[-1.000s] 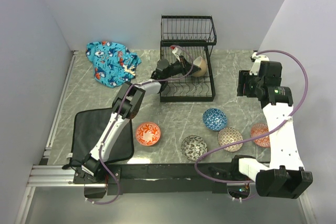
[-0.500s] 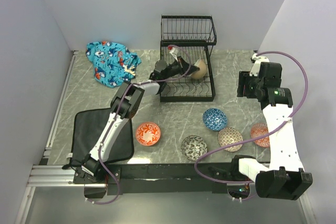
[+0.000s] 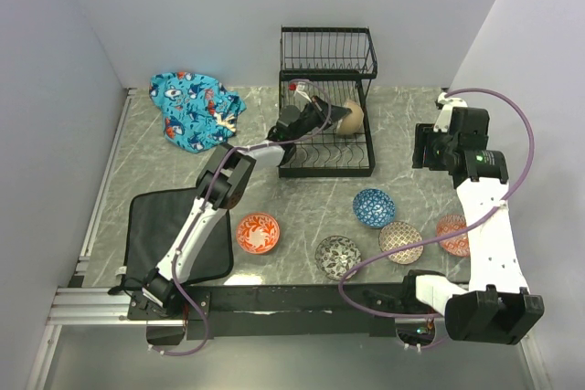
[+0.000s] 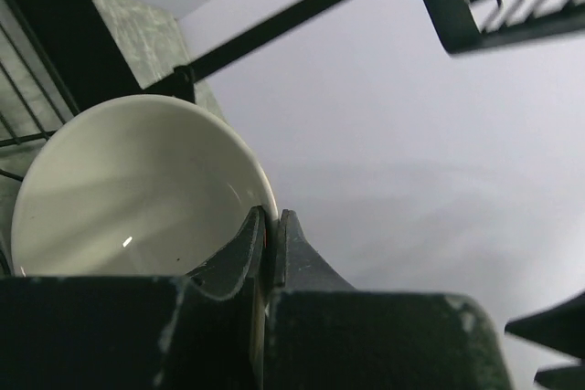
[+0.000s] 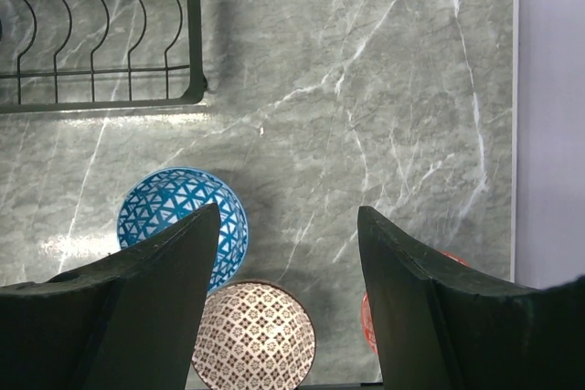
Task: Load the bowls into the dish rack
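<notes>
Down on the lower tier of the rack [image 3: 325, 173], the left claw [image 4: 271, 227] is pinching the rim of the cream bowl [image 4: 137, 189], tipping it on edge, probably to slot it between the wires, while the right claw [image 5: 288, 216] hangs open over bare counter near the blue bowl [image 5: 196, 194], likely its next pick.

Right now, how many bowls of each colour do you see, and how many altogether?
cream-white bowl: 1
red-orange bowl: 1
black-and-white bowl: 1
blue bowl: 1
brown dotted bowl: 1
salmon bowl: 1
Total: 6
</notes>
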You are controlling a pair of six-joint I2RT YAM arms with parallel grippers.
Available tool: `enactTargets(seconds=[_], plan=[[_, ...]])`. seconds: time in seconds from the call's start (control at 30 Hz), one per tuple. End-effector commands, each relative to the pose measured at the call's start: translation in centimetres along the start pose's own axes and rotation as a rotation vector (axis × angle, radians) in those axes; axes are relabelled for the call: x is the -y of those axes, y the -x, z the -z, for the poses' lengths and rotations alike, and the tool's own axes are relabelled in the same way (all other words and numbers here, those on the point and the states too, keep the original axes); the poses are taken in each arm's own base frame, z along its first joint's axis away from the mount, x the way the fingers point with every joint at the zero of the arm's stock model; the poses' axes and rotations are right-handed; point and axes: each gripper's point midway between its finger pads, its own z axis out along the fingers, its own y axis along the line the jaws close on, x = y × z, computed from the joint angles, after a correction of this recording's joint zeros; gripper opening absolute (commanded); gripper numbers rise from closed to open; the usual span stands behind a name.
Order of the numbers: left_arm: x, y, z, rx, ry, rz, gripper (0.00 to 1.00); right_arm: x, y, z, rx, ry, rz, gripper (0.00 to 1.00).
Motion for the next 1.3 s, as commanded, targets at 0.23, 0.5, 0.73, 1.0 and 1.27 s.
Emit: enactTargets(seconds=[0.23,0.5,0.73,1.0,1.27], plan=[[-4.2,0.4,-0.3,0.052,0.193,0.157,0.01,0.7,2.0,-0.8,0.034,-0.020,0.005,0.69],[-5.9,-0.9,0.0,0.051,0.250,0.279,0.01,0.8,2.3,-1.1,0.028,-0.025,0.011,0.69],[-7.9,-1.6,0.3,0.065,0.328,0.320,0.01,0.9,2.2,-1.2,0.024,-0.029,0.016,0.69],[-6.6,-1.4,0.2,0.060,0.308,0.305,0.28,0.7,2.2,-0.9,0.034,-0.021,0.012,0.69],[0.5,0.7,-0.2,0.050,0.169,0.224,0.38,0.3,3.3,0.0,0.072,-0.003,-0.001,0.69]])
